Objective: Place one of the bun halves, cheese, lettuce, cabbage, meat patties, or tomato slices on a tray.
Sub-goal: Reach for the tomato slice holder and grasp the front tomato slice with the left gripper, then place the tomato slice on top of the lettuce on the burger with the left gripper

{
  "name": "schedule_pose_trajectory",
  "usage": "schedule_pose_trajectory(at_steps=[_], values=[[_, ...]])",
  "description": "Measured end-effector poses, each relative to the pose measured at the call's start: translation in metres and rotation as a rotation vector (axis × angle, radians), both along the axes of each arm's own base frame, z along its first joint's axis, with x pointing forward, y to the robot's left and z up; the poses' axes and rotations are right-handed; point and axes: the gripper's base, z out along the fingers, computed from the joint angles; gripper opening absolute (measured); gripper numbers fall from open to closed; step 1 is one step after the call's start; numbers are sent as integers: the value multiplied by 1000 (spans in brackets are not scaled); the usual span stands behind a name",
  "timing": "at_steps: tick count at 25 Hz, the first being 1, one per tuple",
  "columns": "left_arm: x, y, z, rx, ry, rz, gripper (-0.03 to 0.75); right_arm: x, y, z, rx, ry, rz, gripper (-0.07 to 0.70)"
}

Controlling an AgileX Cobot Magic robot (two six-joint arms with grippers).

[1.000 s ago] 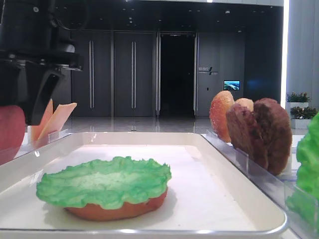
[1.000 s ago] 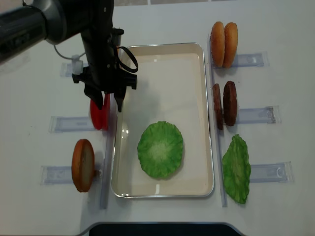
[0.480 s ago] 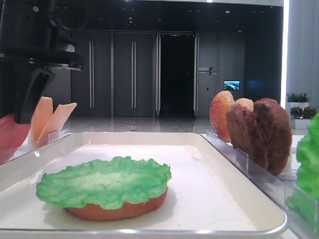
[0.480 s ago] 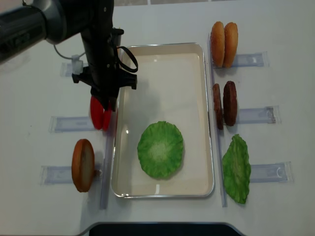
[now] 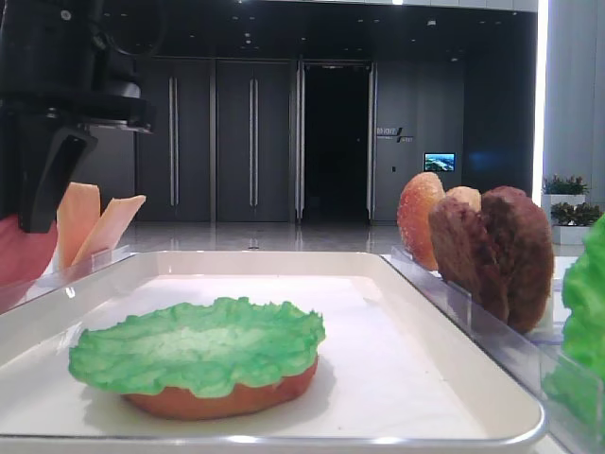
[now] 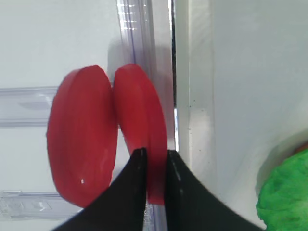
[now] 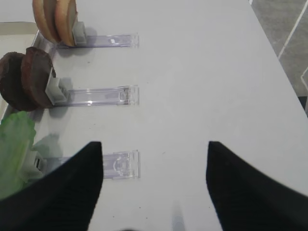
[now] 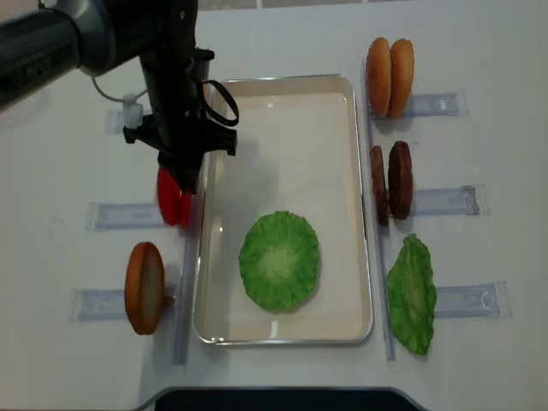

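We see two flat round red tomato slices [image 6: 110, 139] upright at 9 o'clock of the large white rectangular tray [image 8: 285, 137]. The left gripper [image 6: 153, 166] pinches the tray-side slice edge between nearly shut fingers [image 6: 137, 166].

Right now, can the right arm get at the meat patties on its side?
Probably yes: the right pincer is open, and the meat patties stand upright in their holder ahead of it, with the lettuce's clear holder between.
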Motion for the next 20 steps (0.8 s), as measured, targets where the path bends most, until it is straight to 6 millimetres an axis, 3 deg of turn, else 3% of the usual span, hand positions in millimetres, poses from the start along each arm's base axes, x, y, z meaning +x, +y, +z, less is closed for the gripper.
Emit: schedule_pose_trajectory(at_steps=[9, 20], values=[[-1, 0, 4, -13, -5, -6, 67, 0, 0, 0, 0, 0, 0, 470], [-10, 1, 31, -66, -60, -28, 66, 0, 0, 0, 0, 0, 0, 470]])
